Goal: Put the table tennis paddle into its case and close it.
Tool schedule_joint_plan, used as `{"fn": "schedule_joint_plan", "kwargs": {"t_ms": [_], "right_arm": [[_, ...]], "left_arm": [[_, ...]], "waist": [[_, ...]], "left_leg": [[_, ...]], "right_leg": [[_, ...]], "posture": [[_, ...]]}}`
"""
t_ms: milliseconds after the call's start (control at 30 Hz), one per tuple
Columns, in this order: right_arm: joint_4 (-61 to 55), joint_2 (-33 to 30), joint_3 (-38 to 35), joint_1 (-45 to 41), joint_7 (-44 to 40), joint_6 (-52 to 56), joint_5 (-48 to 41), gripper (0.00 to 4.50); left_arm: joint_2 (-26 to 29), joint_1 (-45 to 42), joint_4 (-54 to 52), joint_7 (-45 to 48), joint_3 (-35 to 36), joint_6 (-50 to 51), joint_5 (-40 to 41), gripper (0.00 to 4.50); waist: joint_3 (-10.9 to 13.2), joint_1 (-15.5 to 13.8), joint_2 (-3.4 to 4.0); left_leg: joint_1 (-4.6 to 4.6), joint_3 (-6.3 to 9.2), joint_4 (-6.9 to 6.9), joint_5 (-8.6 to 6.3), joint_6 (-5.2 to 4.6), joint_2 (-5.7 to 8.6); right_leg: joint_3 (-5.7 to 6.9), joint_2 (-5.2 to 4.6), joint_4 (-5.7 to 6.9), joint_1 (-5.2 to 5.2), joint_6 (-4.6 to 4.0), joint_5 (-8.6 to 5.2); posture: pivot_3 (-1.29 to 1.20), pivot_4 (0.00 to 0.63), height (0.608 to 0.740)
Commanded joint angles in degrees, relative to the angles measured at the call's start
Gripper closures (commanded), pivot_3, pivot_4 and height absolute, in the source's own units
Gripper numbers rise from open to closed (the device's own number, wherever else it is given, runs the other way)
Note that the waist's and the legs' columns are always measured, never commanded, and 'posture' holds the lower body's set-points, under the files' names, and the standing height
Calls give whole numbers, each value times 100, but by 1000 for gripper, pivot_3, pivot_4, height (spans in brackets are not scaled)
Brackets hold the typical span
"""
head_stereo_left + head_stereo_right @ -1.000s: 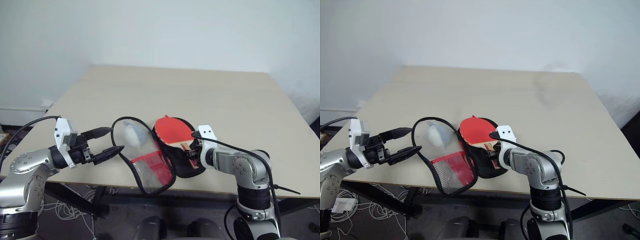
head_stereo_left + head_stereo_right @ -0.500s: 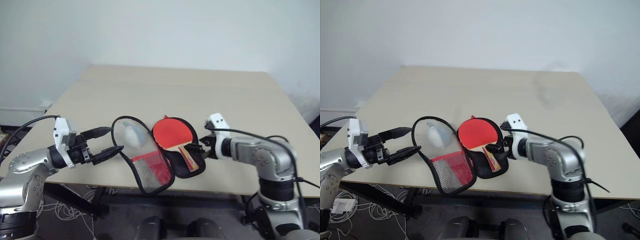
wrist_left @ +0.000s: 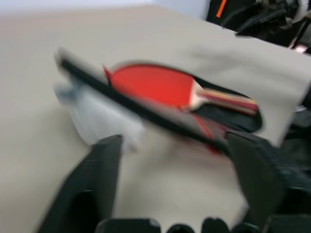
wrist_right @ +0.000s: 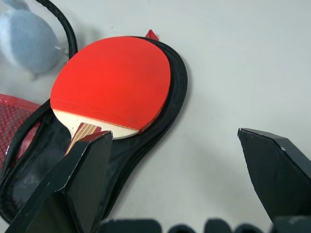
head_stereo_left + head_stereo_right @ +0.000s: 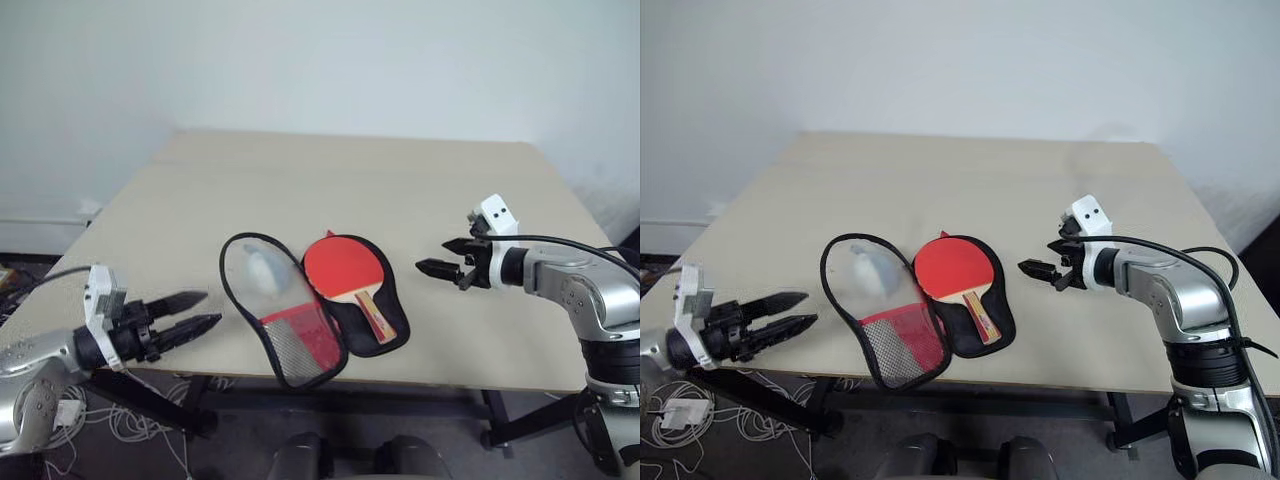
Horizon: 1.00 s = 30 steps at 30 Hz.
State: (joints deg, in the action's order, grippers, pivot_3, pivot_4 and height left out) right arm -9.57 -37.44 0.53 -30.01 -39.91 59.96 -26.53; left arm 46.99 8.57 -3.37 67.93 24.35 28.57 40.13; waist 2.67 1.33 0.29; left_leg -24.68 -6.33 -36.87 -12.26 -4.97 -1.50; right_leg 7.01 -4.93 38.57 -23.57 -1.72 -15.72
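Your beige table [image 5: 470, 200] carries the case [image 5: 285, 345], lying unzipped and spread flat near the front edge. The table tennis paddle [image 5: 345, 270] rests face up on the case's black-lined right half. Your right gripper [image 5: 447, 258] hangs right of the case, fingers apart, empty. Your left gripper [image 5: 196, 311] hangs left of it, fingers parted, empty. Insertion looks done; closing comes next: fold the mesh half over the paddle.

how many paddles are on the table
1. The paddle lies on the black lining of the open case, near the table's front edge, handle toward the robot. Nothing suggests a second one.
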Motion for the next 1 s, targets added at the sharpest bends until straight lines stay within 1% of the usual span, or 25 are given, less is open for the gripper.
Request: {"fn": "schedule_joint_plan", "kwargs": {"t_ms": [33, 167, 200, 300, 367, 533, 600, 700, 767, 833, 900, 1000], "right_arm": [[-71, -69, -66, -99, -27, -182, 24, 0], [-6, -41, -75, -121, 14, -239, 44, 0], [-6, -28, -81, -122, 30, -242, 41, 0], [-41, 7, -93, -115, 69, -227, 18, 0], [-79, 31, -96, -105, 96, -207, 0, 0], [-96, 71, -105, -66, 149, -216, -17, 0], [-79, 67, -136, -77, 152, -212, -26, 0], [12, 27, -156, -95, 148, -287, 17, 0], [110, -29, -194, -137, 154, -381, 78, 0], [157, -53, -214, -171, 156, -418, 91, 0], [253, -216, -296, -247, 92, -581, 170, 0], [322, -518, -303, -201, -190, -987, 262, 0]], "left_arm": [[-202, 41, 54, -195, -81, 67, -30, 2719], [-594, -2, -152, -470, -418, 132, -67, 4219], [-706, -53, -158, -589, -513, 33, -173, 4466], [-1086, -361, -162, -1256, -827, -73, -555, 4466], [-1237, -506, -299, -1389, -1016, 164, -476, 4466], [-1823, -947, -967, -1804, -1492, 960, 79, 4466], [-2192, -1275, -1186, -2182, -1599, 1458, 508, 4466], [-2691, -1654, -1217, -2711, -1782, 1893, 747, 4466], [-2991, -1864, -1138, -2990, -2056, 2030, 656, 4466], [-3093, -1944, -1110, -3094, -2167, 2079, 584, 4466], [-3337, -2149, -923, -3361, -2388, 2076, 399, 4466], [-3434, -2240, -833, -3532, -2572, 2116, 237, 4466]], "waist": [[3, -22, 2], [4, -32, -2], [4, -31, -2], [3, -45, -4], [2, -42, -8], [2, -45, -10], [3, -48, -11], [3, -47, -14], [3, -48, -14], [4, -38, -18], [4, -46, -18], [5, -53, -18]], "left_leg": [[0, 1, 0, 0, -1, 0], [0, -5, 0, -1, -2, 2], [0, -7, -1, -2, -2, 2], [0, -10, 0, -2, -3, 2], [0, -9, 0, -1, -2, 1], [0, -10, -4, -1, -1, 2], [0, -10, -9, 0, -1, 2], [-1, -7, -21, 0, -2, 1], [-1, -9, -27, 5, -9, 1], [-1, -14, -34, 12, -10, 0], [-1, -28, -36, 16, -6, -4], [-2, -32, -42, 15, -21, -3]], "right_leg": [[1, -3, 0, 1, -1, -1], [2, -15, -3, 6, -3, 0], [3, -17, -4, 6, -1, 1], [7, -20, -6, 5, 1, 4], [11, -19, -5, 5, 11, 10], [12, -20, -5, 8, 13, 10], [12, -19, -5, 13, 15, 11], [16, -16, -1, 19, 24, 17], [15, -11, 4, 24, 27, 19], [13, -4, 8, 38, 29, 19], [4, 1, 15, 37, 30, 20], [7, 0, 18, 37, 33, 21]], "posture": [[0, 0, 706], [0, 0, 706], [0, 0, 706], [0, 0, 706], [0, 0, 706], [0, 0, 706], [0, 0, 706], [0, 0, 706], [0, 0, 706], [0, 0, 706], [0, 0, 706], [0, 0, 706]]}}
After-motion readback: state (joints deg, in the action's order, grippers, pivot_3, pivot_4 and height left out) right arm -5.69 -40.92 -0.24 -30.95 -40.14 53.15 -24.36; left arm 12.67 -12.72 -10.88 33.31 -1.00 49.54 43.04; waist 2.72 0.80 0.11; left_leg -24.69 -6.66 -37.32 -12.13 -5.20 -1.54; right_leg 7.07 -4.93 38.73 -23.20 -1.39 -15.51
